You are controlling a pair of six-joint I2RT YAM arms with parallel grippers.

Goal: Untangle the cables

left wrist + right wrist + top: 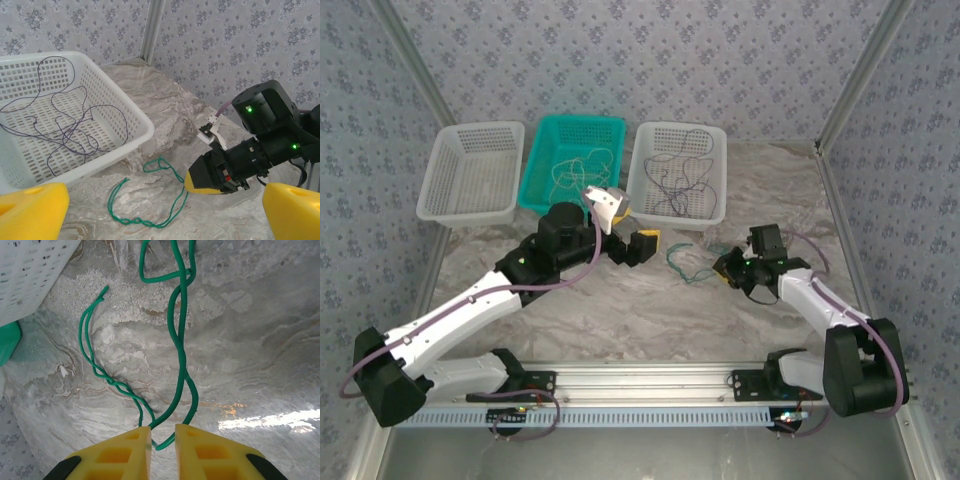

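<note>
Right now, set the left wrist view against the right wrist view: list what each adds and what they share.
Left wrist adds: dark cables inside the white basket, and the right gripper from outside, at a bend in the green cable. Right wrist adds: a teal basket corner and the narrow gap between that gripper's fingers, cable running into it. Shared: green cable, white basket, marbled table.

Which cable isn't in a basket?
The green cable, on the table; the dark cable lies in a white basket, the pale cable in the teal basket.
</note>
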